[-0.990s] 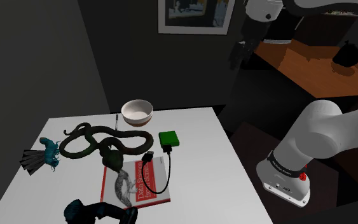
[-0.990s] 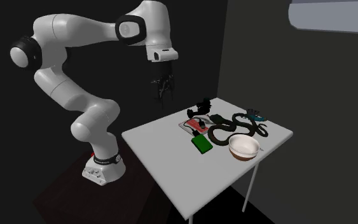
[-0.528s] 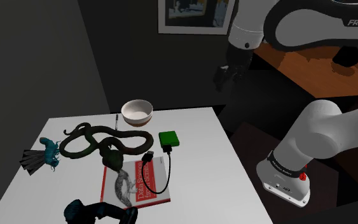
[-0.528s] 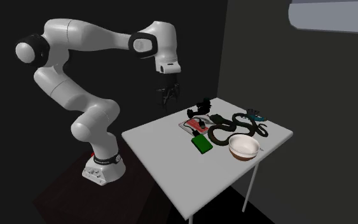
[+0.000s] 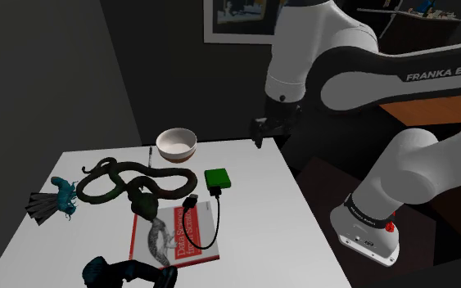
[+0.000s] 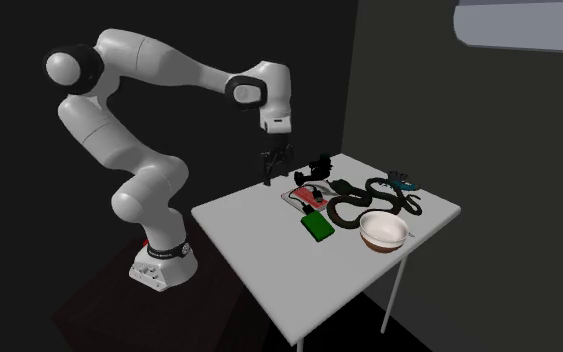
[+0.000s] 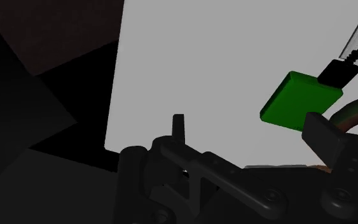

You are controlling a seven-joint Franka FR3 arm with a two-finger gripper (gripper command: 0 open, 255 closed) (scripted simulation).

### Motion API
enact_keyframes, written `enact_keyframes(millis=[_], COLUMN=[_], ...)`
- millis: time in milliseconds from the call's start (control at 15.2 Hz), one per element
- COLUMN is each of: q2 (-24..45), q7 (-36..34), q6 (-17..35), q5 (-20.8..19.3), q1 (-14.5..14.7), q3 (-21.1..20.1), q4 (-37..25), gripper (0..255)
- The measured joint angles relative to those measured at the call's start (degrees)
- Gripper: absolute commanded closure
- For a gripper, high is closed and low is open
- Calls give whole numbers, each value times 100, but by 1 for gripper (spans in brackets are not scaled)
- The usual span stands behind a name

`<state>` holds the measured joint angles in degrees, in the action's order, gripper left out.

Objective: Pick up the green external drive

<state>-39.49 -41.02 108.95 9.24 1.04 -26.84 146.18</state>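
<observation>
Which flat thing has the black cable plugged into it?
The small green rectangular box: the black cable plugs into its edge. The red-and-white book only has the cable lying across it.

The framed picture (image 5: 241, 20) is cut off by the shoulder view's top edge, and a dark teal object (image 5: 130, 272) by its bottom edge. A snake figure (image 5: 164, 183) hides one corner of the book (image 5: 175, 239). In the wrist view, a black cable plug (image 7: 337, 70) overlaps a corner of the green drive (image 7: 300, 100).
</observation>
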Motion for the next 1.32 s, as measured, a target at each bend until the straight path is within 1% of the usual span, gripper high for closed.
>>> enact_keyframes(millis=[330,462,594,792,990,1056,1122,1320], q2=[872,1309,1814,2609,3566,3905,4139,4531], q7=[-1152,-1643,-2186,-3055,-4104,-4475,-4725,-5105], q6=[628,853,1129,1437,1708,1711,1798,2033], q5=[197,164,42,-342,-1039,-1326,-1543,-1942], q1=[-185,-325,-507,-810,-1051,-1065,-1053,-987], q3=[-844,-1196,-1571,-2088,-2512,-2594,-2611,-2569], q4=[-158,-329,-497,-822,-1168,-1349,-1390,-1369], gripper=[0,0,0,0,0,0,0,0])
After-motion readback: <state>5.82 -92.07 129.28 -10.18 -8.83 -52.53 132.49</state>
